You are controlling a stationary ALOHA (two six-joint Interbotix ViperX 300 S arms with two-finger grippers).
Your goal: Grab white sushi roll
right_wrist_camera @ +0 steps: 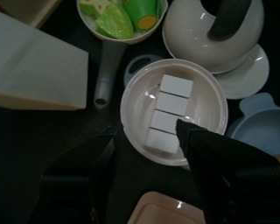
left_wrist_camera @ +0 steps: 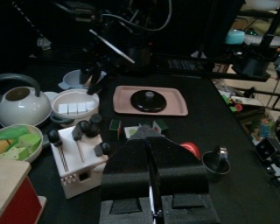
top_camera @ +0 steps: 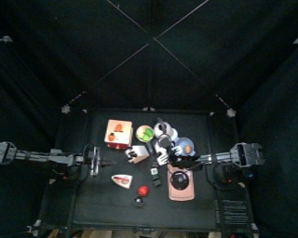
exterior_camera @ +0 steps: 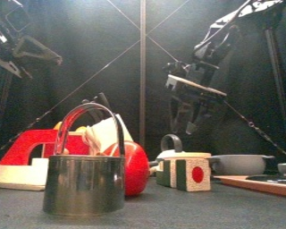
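Note:
The white sushi roll [exterior_camera: 191, 173] is a small white stub with a red dot on its end and a green side. It stands on the table right of the middle. In the left wrist view, the sushi roll [left_wrist_camera: 140, 131] lies beside the pink tray [left_wrist_camera: 154, 99]. It does not show in the right wrist view. My right gripper [right_wrist_camera: 149, 140] hangs open and empty above a white oval dish [right_wrist_camera: 140, 83] holding white squares. From the front, the right gripper [exterior_camera: 189, 121] hovers above and behind the roll. My left gripper [left_wrist_camera: 154, 171] rests at the table's left side, jaws together, empty.
A dark round piece [top_camera: 179, 177] sits on the pink tray [top_camera: 179, 191]. A white-and-red wedge [exterior_camera: 26, 156], a metal cup [exterior_camera: 83, 183] and a red ball [exterior_camera: 136, 168] stand near the front. A white pan of green vegetables [right_wrist_camera: 122, 16], white teapot [right_wrist_camera: 219, 31] and pale blue bowl [right_wrist_camera: 257, 131] crowd the dish.

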